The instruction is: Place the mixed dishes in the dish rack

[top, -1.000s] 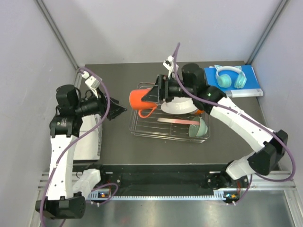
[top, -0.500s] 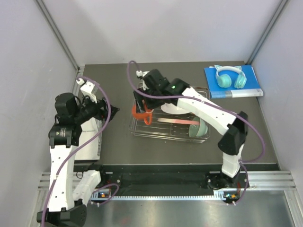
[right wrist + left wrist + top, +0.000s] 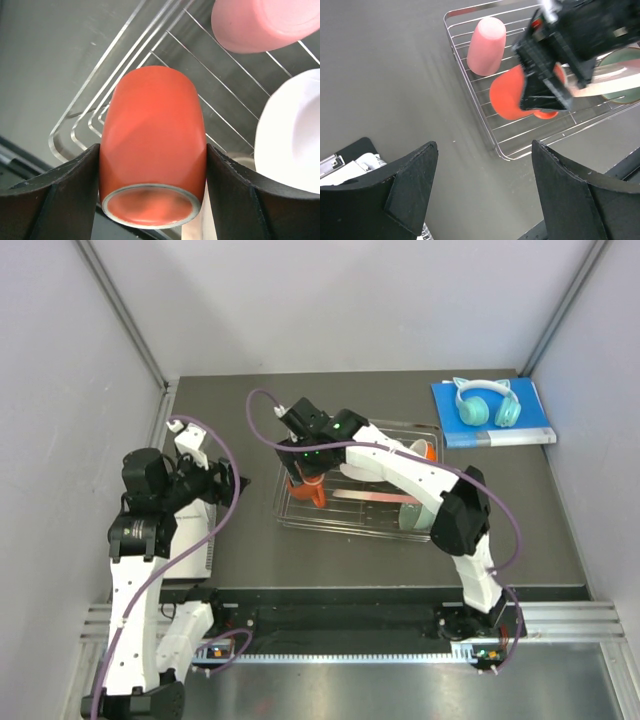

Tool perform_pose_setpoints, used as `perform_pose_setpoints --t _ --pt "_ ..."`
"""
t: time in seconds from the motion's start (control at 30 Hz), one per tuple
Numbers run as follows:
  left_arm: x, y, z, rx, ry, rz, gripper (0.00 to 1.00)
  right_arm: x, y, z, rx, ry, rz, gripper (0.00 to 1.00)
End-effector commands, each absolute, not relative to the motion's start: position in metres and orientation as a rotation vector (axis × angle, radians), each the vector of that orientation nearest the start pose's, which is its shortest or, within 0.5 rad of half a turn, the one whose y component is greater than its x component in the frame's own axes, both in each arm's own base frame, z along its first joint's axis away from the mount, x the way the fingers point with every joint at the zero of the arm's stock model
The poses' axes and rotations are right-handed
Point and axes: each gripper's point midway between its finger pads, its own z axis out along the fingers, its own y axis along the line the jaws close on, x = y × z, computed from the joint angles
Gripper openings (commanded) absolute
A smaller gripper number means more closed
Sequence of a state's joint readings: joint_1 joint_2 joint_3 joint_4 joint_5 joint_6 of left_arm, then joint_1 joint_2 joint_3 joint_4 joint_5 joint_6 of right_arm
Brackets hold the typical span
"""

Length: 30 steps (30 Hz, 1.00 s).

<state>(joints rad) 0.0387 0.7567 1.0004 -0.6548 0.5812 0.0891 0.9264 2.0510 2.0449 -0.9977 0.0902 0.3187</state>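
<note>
Right jaws: closed on the orange mug (image 3: 152,165). One finger (image 3: 60,200) presses on each flank, so the mug fills the gap from side to side.
Mug in the jaws: its body lies along the fingers. A ringed end faces the wrist camera and the rounded end points away.
Mug over the rack: it hangs above the near-left corner of the dish rack (image 3: 290,521), inside the wire rim. Whether it touches the bars cannot be told.
Pink tumbler (image 3: 486,46): standing upside down in the rack's far-left corner, just beyond the mug and apart from it.
White plate (image 3: 295,130): in the rack, just to the right of the mug.
Patterned plate (image 3: 365,496): a pink edge shows along the middle of the rack.
Green bowl (image 3: 415,512): at the rack's near-right end.
Left jaws: spread wide with nothing between them, above bare bench (image 3: 395,75) to the left of the rack and well clear of the mug.
Headphones (image 3: 485,403): on the blue book (image 3: 540,428) at the far-right corner of the bench.
</note>
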Motion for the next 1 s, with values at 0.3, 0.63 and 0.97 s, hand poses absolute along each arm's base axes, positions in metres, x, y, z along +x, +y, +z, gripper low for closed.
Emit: perform_pose_setpoints --t 0.3,0.63,0.97 --pt "0.242 -0.084 0.288 0.458 1.837 -0.469 0.80 0.315 0.385 0.146 -0.785 2.485 0.197 0.00" --pt "0.237 -0.088 0.290 0.477 1.812 -0.479 0.79 0.319 0.385 0.114 -0.831 2.525 0.140 0.00" --pt "0.234 -0.088 0.286 0.481 1.819 -0.482 0.79 0.323 0.390 0.097 -0.854 2.538 0.125 0.46"
